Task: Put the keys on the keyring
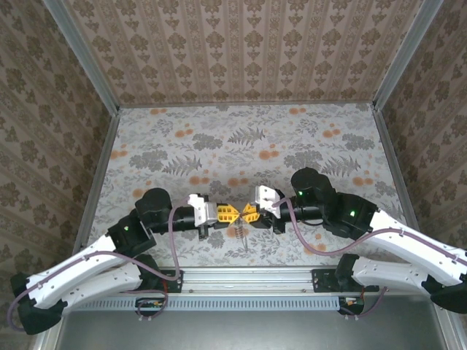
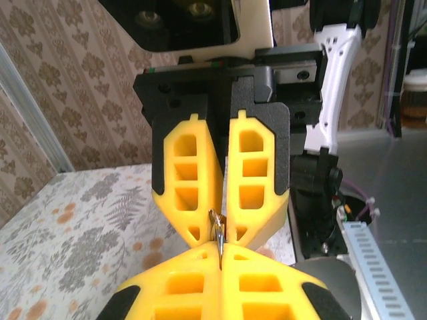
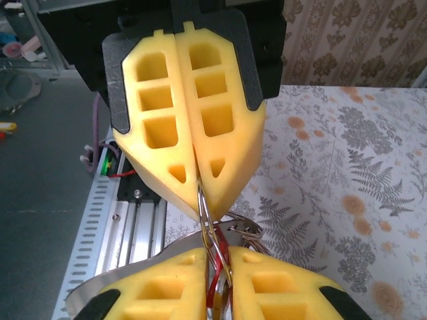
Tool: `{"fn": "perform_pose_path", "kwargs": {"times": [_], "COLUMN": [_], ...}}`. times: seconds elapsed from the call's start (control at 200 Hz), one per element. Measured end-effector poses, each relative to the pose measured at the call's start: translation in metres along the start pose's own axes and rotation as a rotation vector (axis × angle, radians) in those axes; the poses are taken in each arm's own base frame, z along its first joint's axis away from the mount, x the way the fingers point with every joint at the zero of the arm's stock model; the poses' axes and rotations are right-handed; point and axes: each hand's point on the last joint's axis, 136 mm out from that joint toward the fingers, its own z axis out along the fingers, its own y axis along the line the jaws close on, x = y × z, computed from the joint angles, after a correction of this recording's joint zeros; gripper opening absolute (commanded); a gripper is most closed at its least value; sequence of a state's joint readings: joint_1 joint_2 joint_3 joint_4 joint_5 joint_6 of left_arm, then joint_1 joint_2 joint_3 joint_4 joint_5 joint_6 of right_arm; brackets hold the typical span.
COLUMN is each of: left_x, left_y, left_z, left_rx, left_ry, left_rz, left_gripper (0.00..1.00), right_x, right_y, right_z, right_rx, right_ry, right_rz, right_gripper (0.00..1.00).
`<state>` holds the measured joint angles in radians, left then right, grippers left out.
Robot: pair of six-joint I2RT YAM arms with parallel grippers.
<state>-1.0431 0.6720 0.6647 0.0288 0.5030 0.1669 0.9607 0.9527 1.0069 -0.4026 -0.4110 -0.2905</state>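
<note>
Near the table's front edge my two grippers meet tip to tip. My left gripper [image 1: 236, 213] [image 2: 220, 257] is shut on the thin metal wire of the keyring [image 2: 218, 233] [image 3: 205, 208], which runs across into the right gripper [image 1: 246, 213] [image 3: 225, 263]. Its yellow pads stand a narrow slit apart, closed on the small red key [image 3: 215, 293] with the ring wire crossing it. A flat silver piece with small rings [image 3: 250, 230] sits just behind the right pads. In the top view a thin metal piece [image 1: 243, 237] hangs below the joined tips.
The floral tabletop [image 1: 241, 146] stretches away behind the grippers, walled by patterned panels. An aluminium rail [image 1: 248, 277] runs along the near edge under the arms, and purple cables [image 1: 174, 248] loop from each arm.
</note>
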Motion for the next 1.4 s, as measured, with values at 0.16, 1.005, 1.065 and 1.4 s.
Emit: {"fn": "perform_pose_path", "kwargs": {"times": [0.16, 1.005, 1.065, 1.4], "left_x": [-0.002, -0.001, -0.001, 0.0], "left_y": [0.001, -0.001, -0.001, -0.002], "left_z": [0.003, 0.003, 0.003, 0.003], "left_rx": [-0.002, 0.008, 0.009, 0.017], "left_ry": [-0.065, -0.083, -0.078, -0.073], "left_rz": [-0.022, -0.054, -0.057, -0.06], "left_gripper": [0.0, 0.0, 0.0, 0.0], "right_x": [0.0, -0.033, -0.028, -0.019], "right_y": [0.001, 0.002, 0.001, -0.001], "right_z": [0.004, -0.03, -0.021, -0.007], "right_rx": [-0.017, 0.061, 0.051, 0.041], "right_ry": [0.0, -0.139, -0.116, -0.09], "right_rz": [0.015, -0.016, -0.007, 0.0], "right_gripper": [0.16, 0.42, 0.42, 0.23]}}
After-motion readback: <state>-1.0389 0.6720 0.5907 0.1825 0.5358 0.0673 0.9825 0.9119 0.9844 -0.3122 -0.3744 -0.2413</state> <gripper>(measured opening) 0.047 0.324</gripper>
